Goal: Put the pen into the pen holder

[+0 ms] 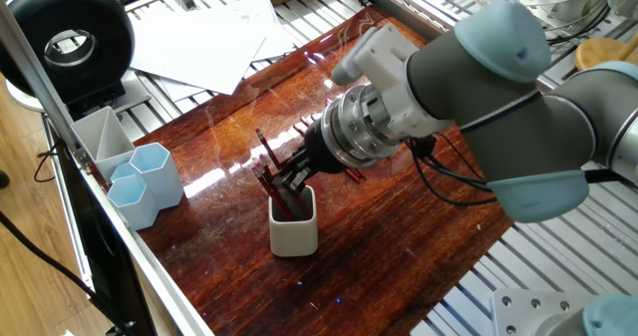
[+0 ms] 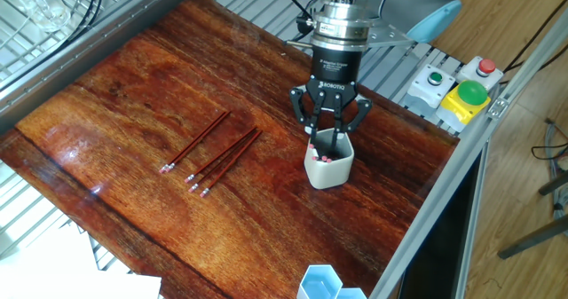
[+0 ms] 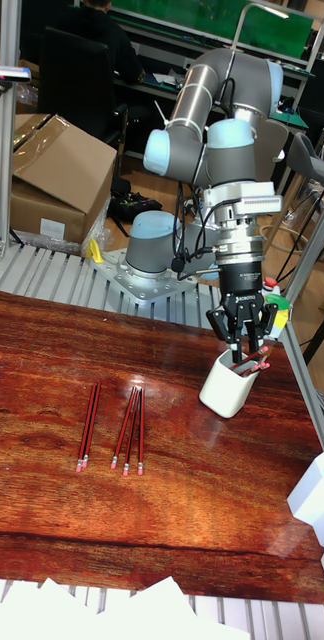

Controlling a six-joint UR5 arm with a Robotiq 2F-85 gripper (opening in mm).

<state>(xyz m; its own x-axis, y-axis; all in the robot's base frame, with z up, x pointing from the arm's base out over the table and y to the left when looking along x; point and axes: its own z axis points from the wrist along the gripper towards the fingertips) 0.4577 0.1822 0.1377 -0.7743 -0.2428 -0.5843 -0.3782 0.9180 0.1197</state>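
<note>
In the other fixed view, five loose red pencils (image 2: pixel 216 153) lie on the dark wooden table (image 2: pixel 124 95) at the left, side by side and well apart from the cup. To their right stands the pen holder (image 2: pixel 329 164), an off-white rounded-square cup, upright near the table's right edge. Red pencils (image 1: pixel 269 171) stand in it, leaning, their upper ends sticking out above the rim. Directly above the cup hangs the gripper (image 2: pixel 329 132), slanting down with its fingers spread apart over the opening, gripping nothing. Further right, off the wood, sits a control box (image 2: pixel 453 88) with green, yellow and red buttons. Pale blue hexagonal cups (image 1: pixel 146 182) stand at the table's near edge.
</note>
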